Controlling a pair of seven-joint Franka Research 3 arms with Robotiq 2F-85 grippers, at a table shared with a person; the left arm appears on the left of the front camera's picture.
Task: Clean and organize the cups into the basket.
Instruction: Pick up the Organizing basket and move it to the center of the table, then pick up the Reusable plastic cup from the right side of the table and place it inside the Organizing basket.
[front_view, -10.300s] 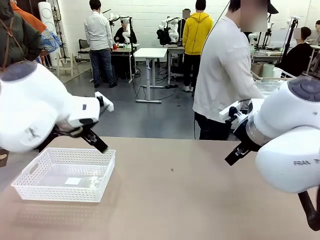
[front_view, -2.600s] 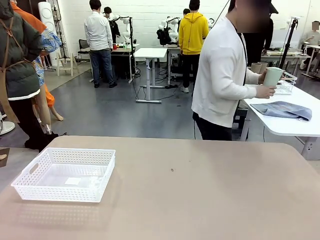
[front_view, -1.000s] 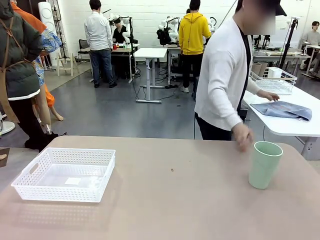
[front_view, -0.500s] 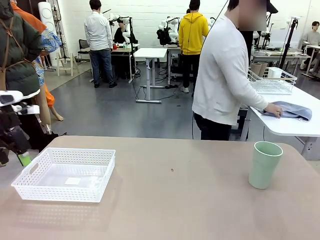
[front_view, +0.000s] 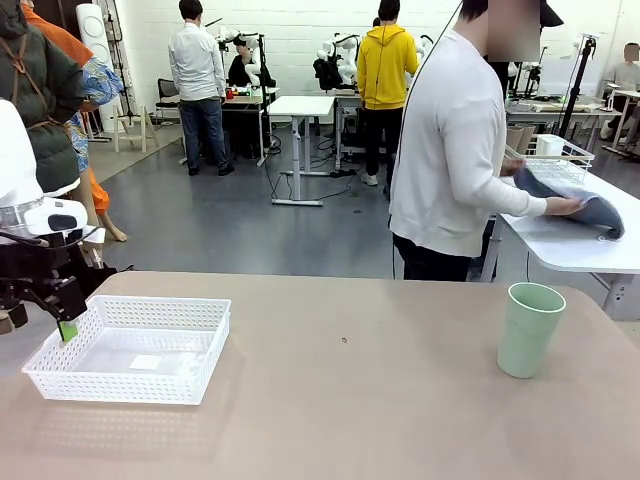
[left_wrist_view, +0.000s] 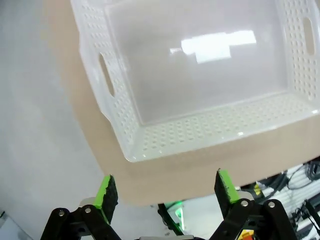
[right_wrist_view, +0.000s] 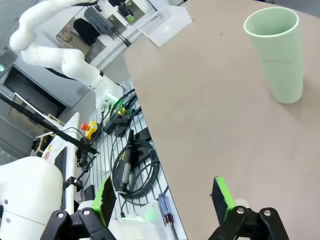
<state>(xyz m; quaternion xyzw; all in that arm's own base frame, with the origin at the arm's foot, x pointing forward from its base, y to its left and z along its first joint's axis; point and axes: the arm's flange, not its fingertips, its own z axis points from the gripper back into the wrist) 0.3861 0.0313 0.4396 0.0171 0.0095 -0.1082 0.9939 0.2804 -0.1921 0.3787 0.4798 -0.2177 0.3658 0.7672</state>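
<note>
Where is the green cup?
In the front view the green cup stands upright on the right side of the table, near the far edge, far from the white basket on the left.

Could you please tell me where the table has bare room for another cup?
The wide middle of the table, between the basket at left and the mint cup at right, is bare. The basket holds nothing either. Tightest is the basket's left end, where the open left end effector hovers.
</note>
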